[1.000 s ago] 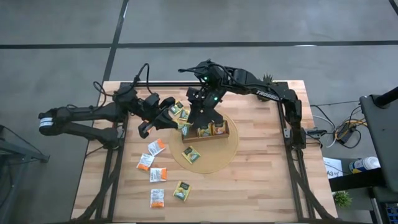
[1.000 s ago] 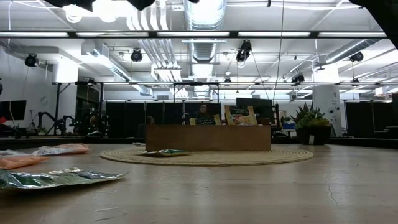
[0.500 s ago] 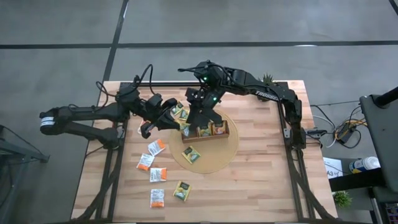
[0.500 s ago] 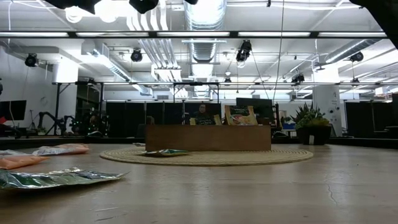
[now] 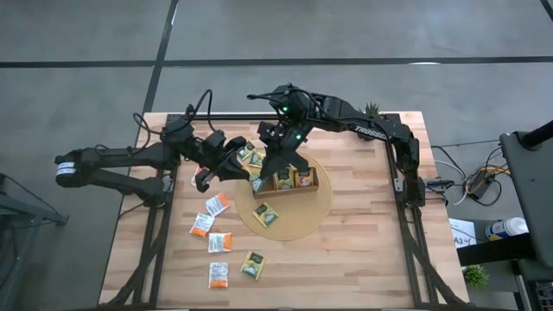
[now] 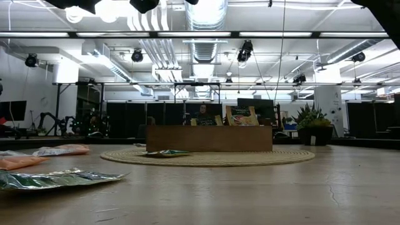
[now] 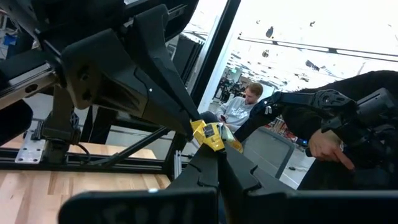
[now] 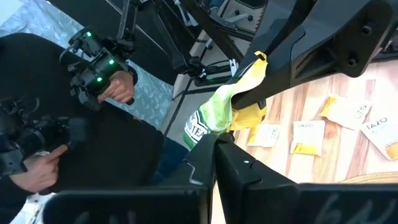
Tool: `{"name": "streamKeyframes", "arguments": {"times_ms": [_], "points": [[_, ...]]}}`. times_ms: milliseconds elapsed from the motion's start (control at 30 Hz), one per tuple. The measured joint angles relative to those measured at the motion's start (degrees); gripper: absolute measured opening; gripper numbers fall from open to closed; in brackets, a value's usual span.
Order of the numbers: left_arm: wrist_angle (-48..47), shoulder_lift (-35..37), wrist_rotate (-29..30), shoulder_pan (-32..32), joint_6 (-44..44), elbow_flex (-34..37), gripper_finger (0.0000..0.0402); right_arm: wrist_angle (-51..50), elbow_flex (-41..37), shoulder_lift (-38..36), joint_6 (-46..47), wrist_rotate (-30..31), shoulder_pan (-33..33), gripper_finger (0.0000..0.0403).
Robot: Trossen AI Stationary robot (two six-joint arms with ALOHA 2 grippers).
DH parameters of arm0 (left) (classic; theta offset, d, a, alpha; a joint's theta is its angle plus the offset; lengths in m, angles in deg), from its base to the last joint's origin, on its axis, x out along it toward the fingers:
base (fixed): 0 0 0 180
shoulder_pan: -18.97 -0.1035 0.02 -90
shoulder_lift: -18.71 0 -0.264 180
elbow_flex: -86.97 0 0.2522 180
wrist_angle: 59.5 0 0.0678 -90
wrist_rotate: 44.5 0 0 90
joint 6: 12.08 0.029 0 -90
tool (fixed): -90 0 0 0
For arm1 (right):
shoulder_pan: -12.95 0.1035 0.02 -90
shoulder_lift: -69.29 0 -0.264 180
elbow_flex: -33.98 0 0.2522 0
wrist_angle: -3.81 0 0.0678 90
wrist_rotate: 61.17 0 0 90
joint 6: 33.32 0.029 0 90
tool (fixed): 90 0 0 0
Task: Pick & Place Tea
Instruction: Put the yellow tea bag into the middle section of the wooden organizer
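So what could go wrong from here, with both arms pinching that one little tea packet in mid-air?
1. The left end effector and the right end effector are both shut on the same tea packet. If they pull apart before one lets go, the paper could tear.
2. The packet looks bent in the grip, so it might slip and land outside the tray.

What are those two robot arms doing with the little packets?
Both grippers are pinching the same yellow-green tea sachet in the air, next to the wooden tray. The left gripper and the right gripper are both shut on it, like a hand-off. The tray sits on a round mat and already holds a few sachets. More sachets lie loose on the table, waiting.
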Motion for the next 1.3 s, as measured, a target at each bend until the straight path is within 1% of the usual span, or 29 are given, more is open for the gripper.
{"name": "streamKeyframes", "arguments": {"times_ms": [200,300,367,567,767,933,1167,1300], "points": [[0.0,0.0,0.1,-0.1,-2.5,0.0,0.0005,-0.1,0.0,0.0,-0.8,-0.1,0.0,0.0008],[0.0,0.0,1.7,-0.1,-6.1,0.0,0.0015,-0.7,0.0,0.0,-0.8,-0.6,-0.2,0.0008],[0.0,0.0,2.0,-0.1,-6.8,0.0,0.0025,-0.7,0.0,0.0,-0.8,-1.0,-0.2,0.0008],[0.2,0.1,2.2,-0.1,-9.6,0.0,0.0070,-0.7,0.0,-0.1,-0.8,-1.2,-0.4,0.0008],[0.2,0.2,1.9,-0.1,-12.3,0.0,0.0131,-0.9,0.0,-0.1,-0.9,-2.5,-1.1,0.0008],[0.1,0.2,0.1,-0.1,-12.4,-0.8,0.0166,-1.0,0.0,-0.1,-1.1,-2.5,-1.9,0.0008],[-0.3,0.2,-0.8,-0.2,-12.5,-2.5,0.0172,-1.2,0.0,-0.1,-1.5,-2.5,-2.6,0.0008],[-3.0,0.0,0.5,-0.9,-13.8,-3.3,0.0172,-2.6,0.0,-0.1,-2.6,-2.2,-2.6,0.0008]]}}
